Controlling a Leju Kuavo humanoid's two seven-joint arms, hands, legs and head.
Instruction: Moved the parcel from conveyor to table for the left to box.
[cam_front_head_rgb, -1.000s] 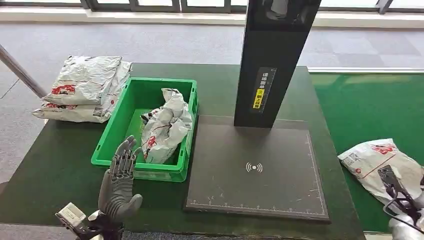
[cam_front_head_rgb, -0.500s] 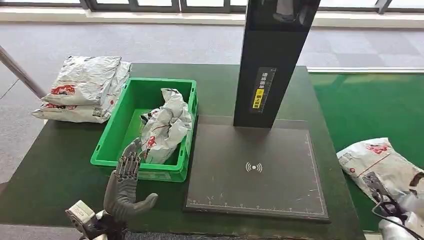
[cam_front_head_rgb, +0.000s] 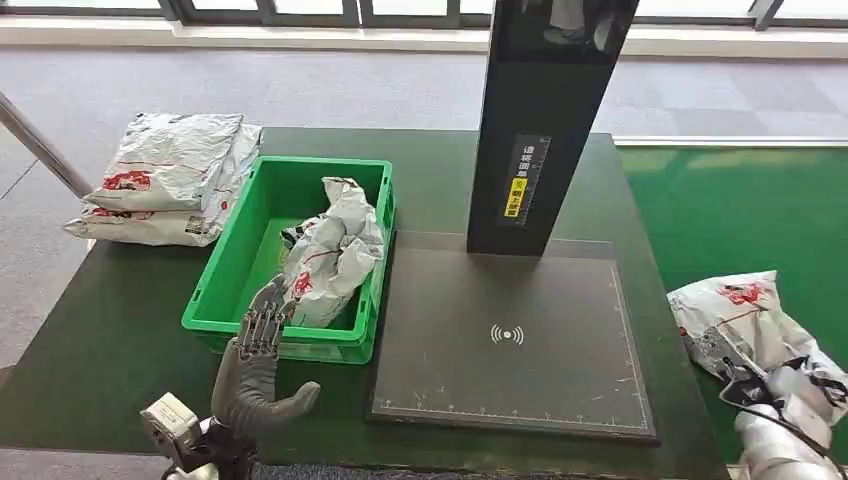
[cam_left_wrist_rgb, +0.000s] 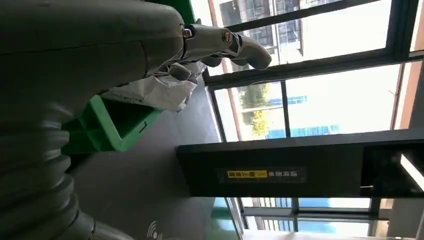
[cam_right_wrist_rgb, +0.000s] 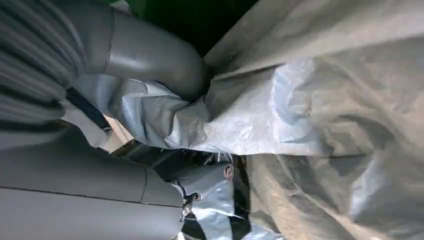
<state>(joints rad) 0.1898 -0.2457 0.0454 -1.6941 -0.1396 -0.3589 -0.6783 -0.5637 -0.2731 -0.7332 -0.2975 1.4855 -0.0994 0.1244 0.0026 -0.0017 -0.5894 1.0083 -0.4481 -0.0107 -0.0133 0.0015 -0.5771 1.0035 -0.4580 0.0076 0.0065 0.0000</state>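
Left hand (cam_front_head_rgb: 258, 362) raised over the near edge of the worktop (cam_front_head_rgb: 120, 320), fingers apart and extended toward the near wall of the green bin (cam_front_head_rgb: 225, 270), thumb out to the side; it holds nothing. In the left wrist view the same hand (cam_left_wrist_rgb: 215, 42) sits just in front of the bin's rim. Right hand (cam_front_head_rgb: 775, 385) low at the near right, off the worktop's right edge, over the green conveyor (cam_front_head_rgb: 740, 210). It presses into the parcel (cam_front_head_rgb: 745, 315), a crumpled grey-white mailer with red print lying on the conveyor just beside the worktop's right edge. The right wrist view shows the thick thumb and a darker finger dug into folds of the parcel's film (cam_right_wrist_rgb: 310, 125), bunching it between them: hand closed on the parcel. Whether the parcel is lifted off the belt cannot be told. Dark scanner pad (cam_front_head_rgb: 510, 340) covers the near-right part of the worktop, a wireless symbol at its middle. The bin stands to its left, touching the pad's edge, with one crumpled mailer (cam_front_head_rgb: 335, 250) inside, leaning on the right wall. Black scanner column (cam_front_head_rgb: 540, 130) rises from the pad's far edge, yellow label on its face. Stack of flat mailers (cam_front_head_rgb: 170, 175) at the far left corner, beside the bin.
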